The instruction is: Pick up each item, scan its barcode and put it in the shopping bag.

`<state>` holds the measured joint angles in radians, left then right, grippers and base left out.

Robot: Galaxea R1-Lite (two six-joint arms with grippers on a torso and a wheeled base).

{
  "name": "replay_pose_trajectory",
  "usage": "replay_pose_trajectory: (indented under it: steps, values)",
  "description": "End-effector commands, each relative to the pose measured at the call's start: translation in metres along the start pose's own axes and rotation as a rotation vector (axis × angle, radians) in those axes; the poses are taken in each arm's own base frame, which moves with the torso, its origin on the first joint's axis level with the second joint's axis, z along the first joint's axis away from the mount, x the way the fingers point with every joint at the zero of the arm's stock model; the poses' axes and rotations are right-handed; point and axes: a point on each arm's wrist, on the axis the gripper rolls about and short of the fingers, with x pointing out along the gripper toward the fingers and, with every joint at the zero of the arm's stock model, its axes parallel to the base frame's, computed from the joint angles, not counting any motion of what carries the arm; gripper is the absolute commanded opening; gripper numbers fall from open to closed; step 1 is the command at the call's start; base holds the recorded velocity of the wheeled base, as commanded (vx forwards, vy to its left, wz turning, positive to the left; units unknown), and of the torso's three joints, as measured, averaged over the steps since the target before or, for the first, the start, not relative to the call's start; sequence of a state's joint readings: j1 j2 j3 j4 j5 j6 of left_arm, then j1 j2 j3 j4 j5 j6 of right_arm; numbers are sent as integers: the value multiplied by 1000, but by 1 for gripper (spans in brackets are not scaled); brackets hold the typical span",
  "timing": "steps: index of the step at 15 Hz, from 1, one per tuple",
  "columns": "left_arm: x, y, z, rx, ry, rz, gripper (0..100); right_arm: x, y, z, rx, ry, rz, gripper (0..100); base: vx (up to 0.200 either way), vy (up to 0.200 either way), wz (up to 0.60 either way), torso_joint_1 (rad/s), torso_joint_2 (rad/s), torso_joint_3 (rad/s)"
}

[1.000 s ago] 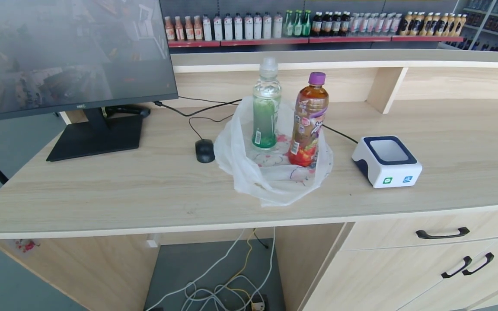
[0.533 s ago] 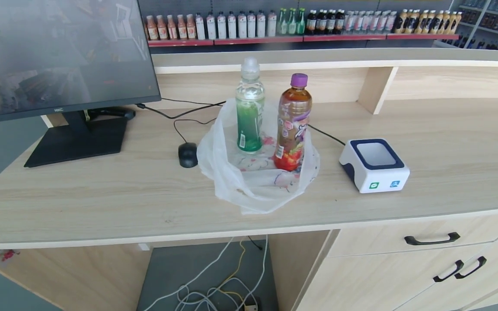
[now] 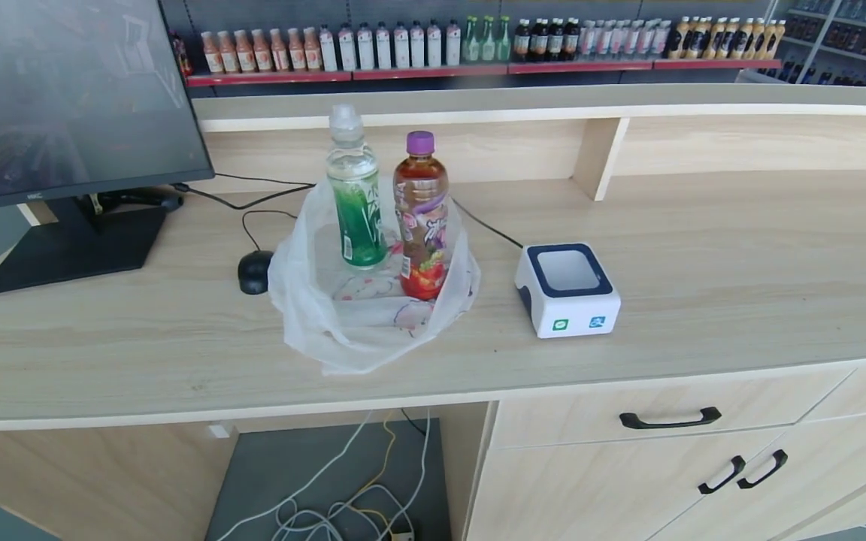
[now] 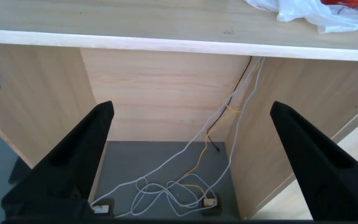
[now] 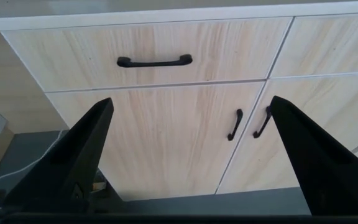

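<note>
- Since the earlier pictures the whole head view has slid: counter, shopping bag and scanner all sit further toward the view's left, together and in the same order. That is the camera moving, not the things. Nothing on the counter has changed place against its neighbours.
- Nearest, the left gripper is held low, facing the open bay under the counter where loose cables lie. Its jaws are spread wide and hold nothing.
- The right gripper is also low, facing the drawer front, jaws wide apart and empty.
- On the counter, the bag lies open with its rim slumped down.
- Inside it stand the green bottle and the purple-capped bottle, both upright and just beside each other.
- The scanner sits apart from the bag, on the robot's right.
- No further item shows on the counter, so the task looks finished and the robot seems to be drawing off.
</note>
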<state>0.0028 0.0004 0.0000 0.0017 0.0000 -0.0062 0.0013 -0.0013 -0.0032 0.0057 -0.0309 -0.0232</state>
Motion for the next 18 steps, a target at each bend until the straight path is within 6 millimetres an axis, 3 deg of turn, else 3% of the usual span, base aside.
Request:
replay_pose_trajectory:
  steps: [1, 11, 18]
  values:
    - [0, 0, 0, 0, -1, 0, 100, 0, 0, 0, -1, 2, 0, 100, 0, -200, 0, 2, -2, 2]
    - [0, 0, 0, 3, -1, 0, 100, 0, 0, 0, 6, 2, 0, 100, 0, -200, 0, 1, 2, 3]
    - [0, 0, 0, 5, -1, 0, 100, 0, 0, 0, 5, 2, 0, 100, 0, 0, 0, 0, 0, 0]
